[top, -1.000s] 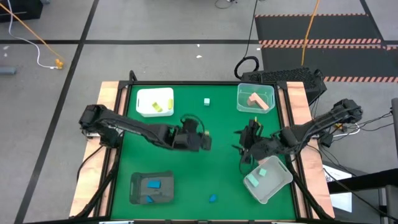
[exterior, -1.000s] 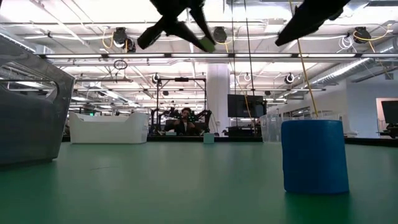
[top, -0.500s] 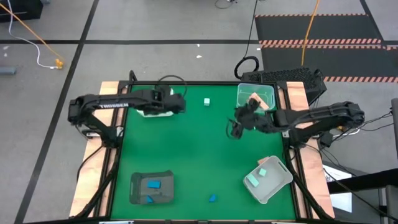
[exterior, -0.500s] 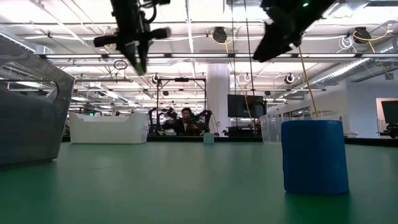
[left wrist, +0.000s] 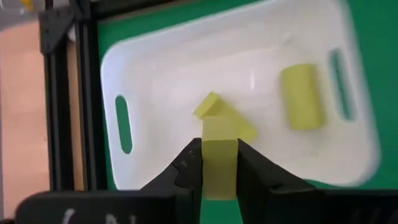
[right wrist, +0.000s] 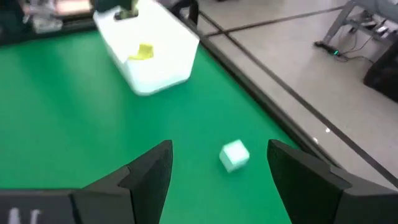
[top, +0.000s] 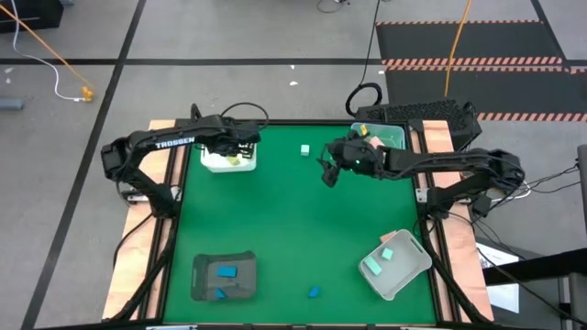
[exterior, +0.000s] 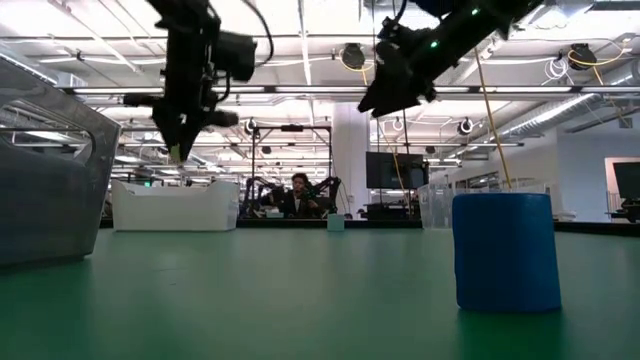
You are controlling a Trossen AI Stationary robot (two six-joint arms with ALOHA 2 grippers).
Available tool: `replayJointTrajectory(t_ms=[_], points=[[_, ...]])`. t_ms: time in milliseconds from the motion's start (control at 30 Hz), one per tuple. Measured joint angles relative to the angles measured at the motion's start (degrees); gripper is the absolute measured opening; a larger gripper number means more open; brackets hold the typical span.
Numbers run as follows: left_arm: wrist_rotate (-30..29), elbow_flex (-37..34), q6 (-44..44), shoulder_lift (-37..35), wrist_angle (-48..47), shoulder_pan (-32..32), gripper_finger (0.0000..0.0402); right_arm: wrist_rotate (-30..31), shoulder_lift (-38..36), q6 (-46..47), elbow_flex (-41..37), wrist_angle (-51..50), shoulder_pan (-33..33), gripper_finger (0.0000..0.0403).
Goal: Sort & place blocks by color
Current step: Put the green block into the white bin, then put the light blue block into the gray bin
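The table (top: 293, 220) is covered with a green mat; on the left arm (top: 156, 145) the white word TROSSEN can be read in the high view. Four trays stand near the corners: a white tray (top: 220, 161) far left, a clear tray (top: 393, 137) far right, a dark tray (top: 223, 275) near left with blue blocks (top: 226, 271), and a clear tilted tray (top: 396, 268) near right with a mint block (top: 386, 254). The left tool (left wrist: 219, 163) hangs over the white tray and is clenched on a yellow block (left wrist: 219, 167); its long axis runs along the fingers, pointing toward the tray. Two more yellow blocks (left wrist: 302, 96) lie inside this tray. The right tool (right wrist: 219, 163) hangs with its fingers spread and grasping nothing, above a small mint cube (right wrist: 234, 154) on the mat near the far edge. A blue cylinder (exterior: 506, 250) stands upright near the front edge.
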Motion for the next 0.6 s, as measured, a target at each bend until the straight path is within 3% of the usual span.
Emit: replayJointTrajectory(t_ms=[367,600], points=[[2.48,-5.64,7.62,0.08,4.79,5.19,0.0070,-0.17,10.36,-0.03,0.00,14.51,-5.95,0.0251],[0.88,-5.67,12.88,0.06,5.90,6.51,0.0115,-10.64,17.63,2.15,0.00,22.44,-10.90,0.0251]])
